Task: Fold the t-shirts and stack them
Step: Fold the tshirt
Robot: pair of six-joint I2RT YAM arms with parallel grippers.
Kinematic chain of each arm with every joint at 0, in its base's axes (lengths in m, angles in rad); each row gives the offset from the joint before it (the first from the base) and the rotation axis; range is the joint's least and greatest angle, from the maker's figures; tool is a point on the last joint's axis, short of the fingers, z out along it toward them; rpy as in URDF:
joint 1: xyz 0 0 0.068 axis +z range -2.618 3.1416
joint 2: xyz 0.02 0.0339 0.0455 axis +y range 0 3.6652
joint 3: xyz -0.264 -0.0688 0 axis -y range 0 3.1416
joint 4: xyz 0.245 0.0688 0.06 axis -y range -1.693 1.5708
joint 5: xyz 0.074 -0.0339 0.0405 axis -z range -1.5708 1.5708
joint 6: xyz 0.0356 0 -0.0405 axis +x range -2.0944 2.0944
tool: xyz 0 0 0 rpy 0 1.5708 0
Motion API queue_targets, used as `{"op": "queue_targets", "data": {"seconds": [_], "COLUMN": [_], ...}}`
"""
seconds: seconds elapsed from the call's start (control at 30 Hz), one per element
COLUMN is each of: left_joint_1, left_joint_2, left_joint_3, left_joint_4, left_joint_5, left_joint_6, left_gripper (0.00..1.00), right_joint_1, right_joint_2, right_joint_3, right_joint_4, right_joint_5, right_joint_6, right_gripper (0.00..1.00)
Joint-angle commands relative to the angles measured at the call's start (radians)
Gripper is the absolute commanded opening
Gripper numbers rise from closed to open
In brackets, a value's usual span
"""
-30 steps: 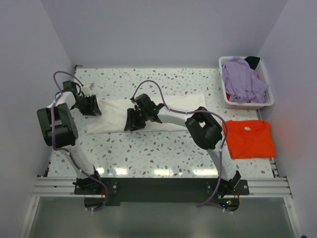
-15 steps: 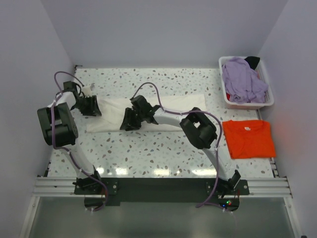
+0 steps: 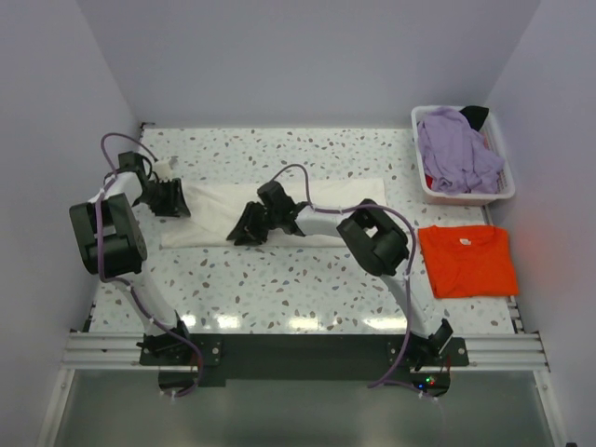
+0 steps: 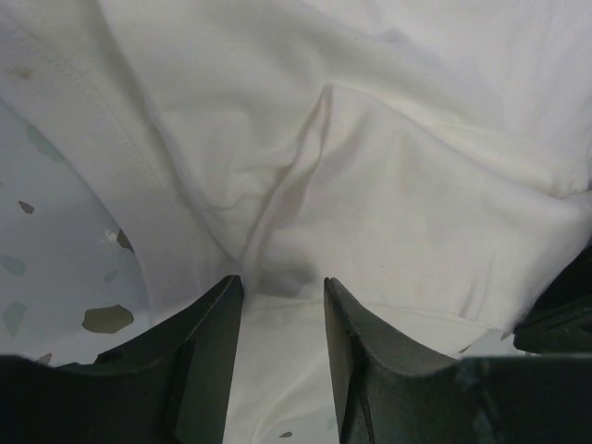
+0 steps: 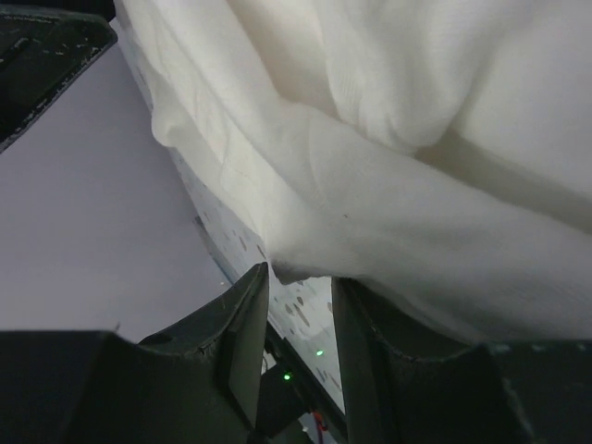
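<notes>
Right gripper (image 3: 250, 226) shifted slightly, one cream-white t-shirt (image 3: 321, 197), one orange-red t-shirt (image 3: 468, 261)

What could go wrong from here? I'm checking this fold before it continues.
1. The right gripper is closing on only a thin edge of the cream-white shirt, which could slip free.
2. The left gripper is part open over a bunched fold, so wrinkles may get folded in.
3. Both arms crowd the shirt's left half and might collide.

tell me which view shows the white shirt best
Top external: the white shirt lies there as a whole long strip on the table. Left and right wrist views show only close-up folds and a hem edge.
</notes>
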State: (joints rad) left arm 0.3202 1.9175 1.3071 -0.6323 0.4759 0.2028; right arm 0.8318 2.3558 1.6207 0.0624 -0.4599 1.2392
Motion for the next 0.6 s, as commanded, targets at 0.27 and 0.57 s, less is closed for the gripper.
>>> {"op": "queue_targets", "data": {"seconds": [0.27, 0.57], "left_joint_1": [0.0, 0.0], "left_joint_2": [-0.041, -0.035], "left_joint_3": [0.012, 0.024], "left_joint_4": [0.005, 0.0], "left_joint_5": [0.009, 0.007], "left_joint_6": [0.014, 0.012], "left_gripper": [0.46, 0.46], "right_joint_1": [-0.005, -0.01], "right_joint_2": [0.03, 0.02], "right_joint_3": [-0.007, -0.004], "right_joint_4": [0.177, 0.191], "right_joint_5": [-0.034, -0.042], "right_joint_6": [0.161, 0.186], "right_gripper": [0.33, 0.26]}}
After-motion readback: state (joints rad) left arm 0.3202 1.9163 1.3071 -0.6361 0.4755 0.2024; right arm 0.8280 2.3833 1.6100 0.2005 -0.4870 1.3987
